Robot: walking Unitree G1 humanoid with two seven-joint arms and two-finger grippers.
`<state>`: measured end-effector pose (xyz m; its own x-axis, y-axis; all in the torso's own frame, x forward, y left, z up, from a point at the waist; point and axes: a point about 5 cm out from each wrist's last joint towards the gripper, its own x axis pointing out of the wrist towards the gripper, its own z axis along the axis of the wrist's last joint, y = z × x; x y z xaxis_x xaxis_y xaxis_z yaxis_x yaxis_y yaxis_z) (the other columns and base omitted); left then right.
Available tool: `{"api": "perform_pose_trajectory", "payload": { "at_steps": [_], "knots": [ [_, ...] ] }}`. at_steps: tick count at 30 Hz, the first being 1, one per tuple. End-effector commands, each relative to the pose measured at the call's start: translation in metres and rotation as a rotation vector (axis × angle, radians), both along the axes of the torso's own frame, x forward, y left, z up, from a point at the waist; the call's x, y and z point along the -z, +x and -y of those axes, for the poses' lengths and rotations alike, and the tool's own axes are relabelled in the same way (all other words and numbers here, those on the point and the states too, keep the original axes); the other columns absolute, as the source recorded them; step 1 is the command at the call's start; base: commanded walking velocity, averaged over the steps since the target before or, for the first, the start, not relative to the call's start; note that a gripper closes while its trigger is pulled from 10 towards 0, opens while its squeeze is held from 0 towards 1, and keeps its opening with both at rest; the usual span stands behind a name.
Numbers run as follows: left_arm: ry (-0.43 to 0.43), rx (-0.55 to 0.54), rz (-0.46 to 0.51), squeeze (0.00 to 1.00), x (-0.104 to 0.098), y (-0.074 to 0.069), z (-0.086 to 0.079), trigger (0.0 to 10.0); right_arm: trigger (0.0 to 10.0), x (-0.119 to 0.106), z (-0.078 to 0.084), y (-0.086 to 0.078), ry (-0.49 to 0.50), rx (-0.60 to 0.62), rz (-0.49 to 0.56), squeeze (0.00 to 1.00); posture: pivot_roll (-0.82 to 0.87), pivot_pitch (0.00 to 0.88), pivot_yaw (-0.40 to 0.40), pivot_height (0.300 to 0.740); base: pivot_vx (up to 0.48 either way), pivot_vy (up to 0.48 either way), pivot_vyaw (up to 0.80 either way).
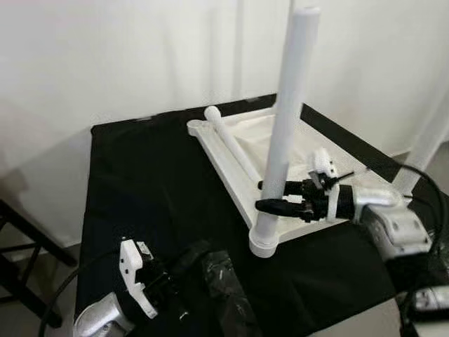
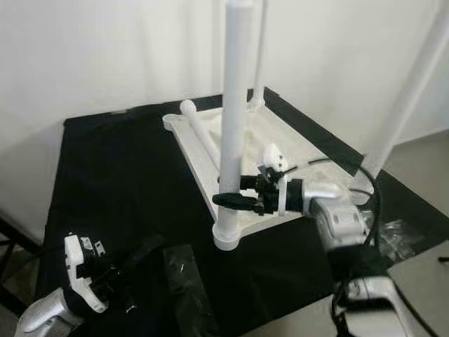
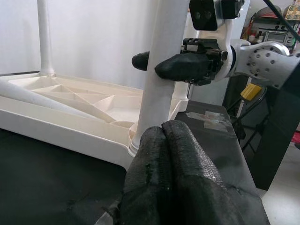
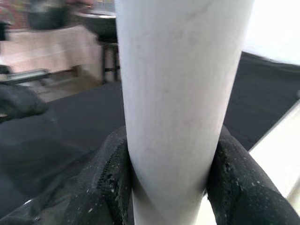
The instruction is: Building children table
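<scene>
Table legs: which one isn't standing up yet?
The loose leg lying flat across the upturned tabletop, rounded end toward the far corner. The others stand upright in corner sockets, including the near-corner leg clamped by the right gripper.

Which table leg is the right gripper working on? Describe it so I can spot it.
On the black cloth lies the upturned white tabletop. The leg stands upright in its near corner, with the right gripper shut on it low down; a loose leg lies flat.
</scene>
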<state>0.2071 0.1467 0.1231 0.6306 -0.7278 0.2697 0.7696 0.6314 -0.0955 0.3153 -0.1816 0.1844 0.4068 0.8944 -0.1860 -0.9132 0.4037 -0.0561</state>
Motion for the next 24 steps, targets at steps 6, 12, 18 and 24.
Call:
{"api": "perform_pose_trajectory", "payload": {
  "at_steps": [6,12,18,24],
  "knots": [
    [0.002,0.033,0.004,0.00,-0.004,0.001,-0.004,10.0,0.0,0.058,-0.046,-0.029,-0.061,0.753,-0.091,0.00,-0.09,0.000,0.013,0.740,0.000,0.000,0.00],
    [-0.010,0.084,-0.015,0.00,-0.003,0.002,0.000,10.0,0.0,0.060,-0.051,-0.022,-0.117,0.660,-0.125,0.00,-0.08,0.000,-0.006,0.740,0.000,0.000,0.00],
    [-0.021,0.066,-0.016,0.00,-0.003,0.002,0.000,10.0,10.0,0.042,-0.063,-0.016,-0.061,0.537,-0.119,1.00,-0.08,0.000,-0.006,0.740,0.000,0.000,0.00],
    [-0.025,0.085,-0.030,0.00,-0.002,0.003,0.002,10.0,10.0,-0.004,-0.062,-0.006,-0.023,0.195,0.025,0.97,-0.07,0.000,-0.006,0.740,0.000,0.000,0.00]
  ]
}}
